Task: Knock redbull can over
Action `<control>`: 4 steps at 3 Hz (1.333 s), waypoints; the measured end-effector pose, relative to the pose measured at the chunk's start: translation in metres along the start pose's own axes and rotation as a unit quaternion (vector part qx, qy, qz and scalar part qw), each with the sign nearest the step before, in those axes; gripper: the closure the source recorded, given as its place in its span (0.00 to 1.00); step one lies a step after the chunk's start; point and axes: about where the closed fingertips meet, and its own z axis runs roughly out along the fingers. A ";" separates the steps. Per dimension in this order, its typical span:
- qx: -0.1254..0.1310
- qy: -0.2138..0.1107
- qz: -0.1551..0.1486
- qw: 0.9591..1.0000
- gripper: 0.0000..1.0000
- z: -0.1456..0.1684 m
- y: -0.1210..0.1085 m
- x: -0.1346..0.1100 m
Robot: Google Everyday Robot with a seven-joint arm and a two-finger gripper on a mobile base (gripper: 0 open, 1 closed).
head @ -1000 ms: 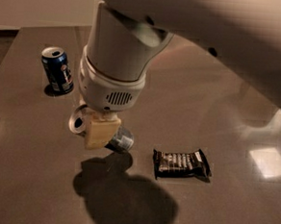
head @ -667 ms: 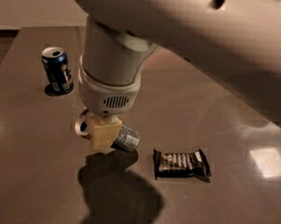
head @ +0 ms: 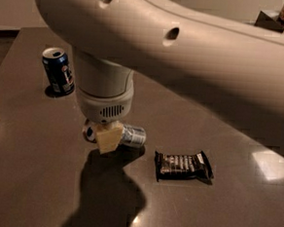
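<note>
The redbull can (head: 131,135) is a slim silver can held sideways in my gripper just above the brown table (head: 25,175), just left of centre. Its right end and a bit of its left end show; the middle is hidden behind my gripper. My gripper (head: 106,136) hangs from the white wrist straight over the can's middle, with a tan finger (head: 109,137) in front of it and touching or nearly touching it. My large white arm crosses the top of the view.
A shorter dark blue can (head: 58,70) with a red-and-white logo stands upright at the back left. A dark snack bar wrapper (head: 183,165) lies to the right of the silver can. My arm's shadow falls on the table in front.
The arm has swung further across the top of the view. The gripper shifted slightly right, and more of the can's right end now shows beside it.
</note>
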 end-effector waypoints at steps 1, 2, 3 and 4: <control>0.000 0.015 -0.020 1.000 0.41 0.011 0.005 0.004; -0.003 0.018 -0.027 0.999 0.17 0.015 0.008 0.006; 0.003 0.018 -0.028 0.999 0.00 0.010 0.007 0.003; 0.003 0.018 -0.028 0.999 0.00 0.010 0.007 0.003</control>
